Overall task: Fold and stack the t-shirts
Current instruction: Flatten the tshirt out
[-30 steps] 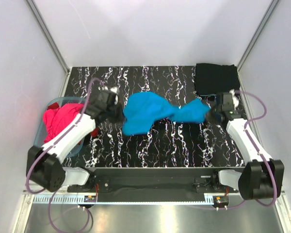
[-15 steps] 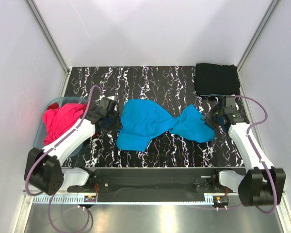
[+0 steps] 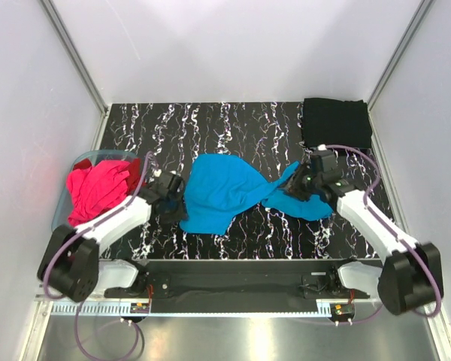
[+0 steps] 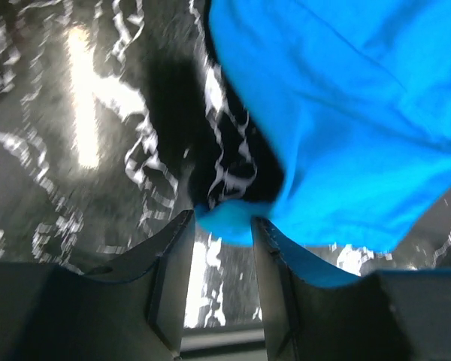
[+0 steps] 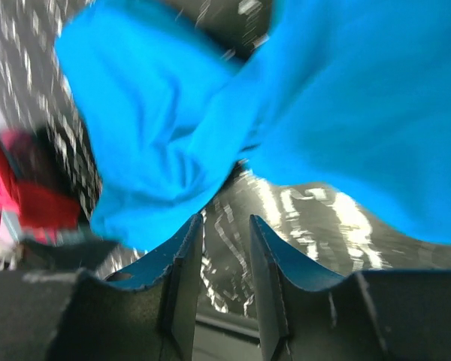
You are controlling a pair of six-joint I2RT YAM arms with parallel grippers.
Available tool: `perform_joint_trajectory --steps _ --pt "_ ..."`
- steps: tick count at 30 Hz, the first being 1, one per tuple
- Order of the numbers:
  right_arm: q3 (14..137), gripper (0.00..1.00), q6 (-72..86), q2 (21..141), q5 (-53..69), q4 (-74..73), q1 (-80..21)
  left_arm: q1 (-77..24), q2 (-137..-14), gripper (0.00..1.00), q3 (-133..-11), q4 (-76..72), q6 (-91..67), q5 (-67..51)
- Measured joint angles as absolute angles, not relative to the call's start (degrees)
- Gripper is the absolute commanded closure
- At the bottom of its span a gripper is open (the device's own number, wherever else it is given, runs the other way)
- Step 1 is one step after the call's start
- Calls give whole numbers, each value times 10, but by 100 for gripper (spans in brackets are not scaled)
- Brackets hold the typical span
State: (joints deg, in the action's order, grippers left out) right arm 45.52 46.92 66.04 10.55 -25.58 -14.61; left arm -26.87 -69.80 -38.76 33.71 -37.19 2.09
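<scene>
Nearest, the left gripper [image 4: 222,220] sits at the hem of the bright turquoise-blue cloth t-shirt [image 3: 224,189], fingers narrowly parted, nothing clamped — likely placed to take that edge. The right gripper [image 5: 225,220] hovers over the shirt's twisted half, likewise parted and empty. Leftward on the marbled black table [image 3: 233,120], a translucent pale-blue plastic tub [image 3: 61,209] holds crumpled magenta-pink and red shirts [image 3: 95,188]. Farthest, a folded black shirt [image 3: 336,122] — presumably the stack's base.

Bright even overhead light; wrist views motion-blurred, glare streaks.
</scene>
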Motion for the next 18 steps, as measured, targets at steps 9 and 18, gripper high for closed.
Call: perform_joint_trajectory --steps 9,18 --pt "520 63 477 815 116 -195 -184 -269 -861 57 -503 301 -364 -21" --pt "497 62 484 806 114 -186 -185 -269 -780 53 -474 309 -357 24"
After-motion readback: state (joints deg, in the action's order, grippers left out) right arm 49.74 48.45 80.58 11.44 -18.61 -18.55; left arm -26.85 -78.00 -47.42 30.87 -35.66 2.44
